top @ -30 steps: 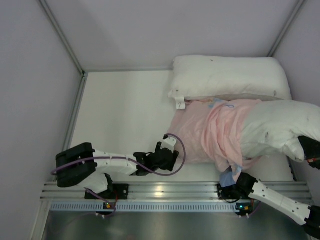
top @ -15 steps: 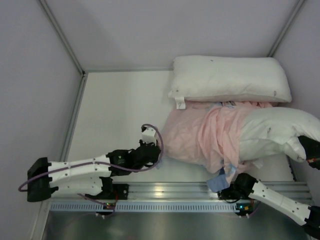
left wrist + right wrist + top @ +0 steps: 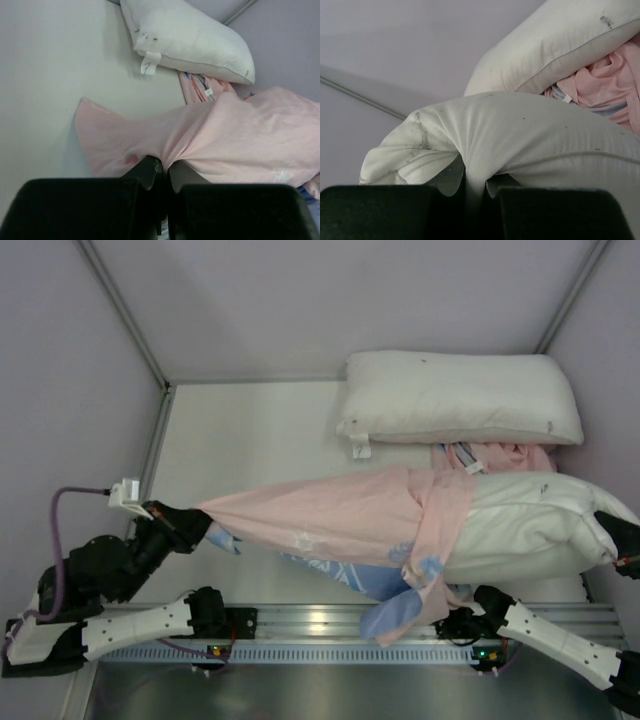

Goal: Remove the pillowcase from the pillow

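Pillowcase (image 3: 330,515), pink side up, is stretched taut across the bench (image 3: 250,440) from nine o'clock to the pillow (image 3: 530,530) at three. It's soft, light cloth, bunched around the pillow's left end. Left claw (image 3: 165,172) is pinched tight on the free end, and right claw (image 3: 474,182) is clamped on the squashy pillow's corner. Sensible holds, I'd say. The tagged spare pillow (image 3: 455,395) lies at one o'clock.

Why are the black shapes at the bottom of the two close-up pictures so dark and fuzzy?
Left wrist view: the left end effector sits right by the lens, shaded and soft-edged; the pillowcase beyond is sharper. Right wrist view: likewise the right end effector, pinching the pillow.
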`<state>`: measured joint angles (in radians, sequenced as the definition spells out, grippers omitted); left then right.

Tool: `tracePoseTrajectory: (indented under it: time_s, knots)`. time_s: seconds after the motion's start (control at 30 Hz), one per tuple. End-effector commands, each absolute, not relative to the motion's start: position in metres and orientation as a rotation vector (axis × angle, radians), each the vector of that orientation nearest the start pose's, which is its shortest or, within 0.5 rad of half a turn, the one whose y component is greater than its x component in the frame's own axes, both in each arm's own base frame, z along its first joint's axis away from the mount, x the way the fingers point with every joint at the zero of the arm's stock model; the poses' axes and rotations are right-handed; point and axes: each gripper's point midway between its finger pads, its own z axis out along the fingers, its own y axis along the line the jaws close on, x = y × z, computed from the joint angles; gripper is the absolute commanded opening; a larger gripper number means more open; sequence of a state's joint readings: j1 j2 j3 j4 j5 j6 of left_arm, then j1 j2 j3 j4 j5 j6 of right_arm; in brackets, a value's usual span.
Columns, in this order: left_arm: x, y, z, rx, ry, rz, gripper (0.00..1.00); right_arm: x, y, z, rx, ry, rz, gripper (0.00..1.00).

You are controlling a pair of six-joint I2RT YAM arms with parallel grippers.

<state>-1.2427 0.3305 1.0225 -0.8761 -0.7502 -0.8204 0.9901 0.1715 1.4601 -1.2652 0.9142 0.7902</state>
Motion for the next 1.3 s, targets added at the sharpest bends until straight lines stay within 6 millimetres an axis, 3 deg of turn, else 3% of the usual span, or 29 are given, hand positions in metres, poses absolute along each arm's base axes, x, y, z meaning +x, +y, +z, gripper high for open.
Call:
tracePoseTrajectory:
  time_s: [0.0,0.07,0.2,0.4,0.53,0.67,0.83,1.0,1.27]
  knots:
    - [0.136,-0.025,0.335,-0.318,1.735,-0.719,0.0,0.087,-0.124,0.398,0.71,1.369,0.639,0.0]
    - [0.13,0.002,0.348,-0.377,1.688,-0.753,0.0,0.086,-0.129,0.396,0.726,1.36,0.624,0.0]
    - [0.122,0.046,0.353,-0.433,1.651,-0.729,0.0,0.087,-0.132,0.398,0.733,1.358,0.599,0.0]
    - [0.11,0.088,0.365,-0.483,1.607,-0.696,0.0,0.092,-0.13,0.399,0.72,1.373,0.558,0.0]
    - [0.093,0.132,0.381,-0.543,1.533,-0.657,0.0,0.093,-0.131,0.398,0.721,1.374,0.55,0.0]
    - [0.08,0.154,0.393,-0.552,1.497,-0.621,0.0,0.093,-0.133,0.397,0.726,1.372,0.546,0.0]
    - [0.068,0.166,0.401,-0.55,1.467,-0.586,0.0,0.094,-0.131,0.394,0.73,1.374,0.541,0.0]
    - [0.071,0.153,0.404,-0.503,1.498,-0.58,0.0,0.094,-0.133,0.392,0.734,1.372,0.536,0.0]
    - [0.058,0.176,0.411,-0.545,1.436,-0.585,0.0,0.083,-0.157,0.393,0.776,1.332,0.533,0.0]
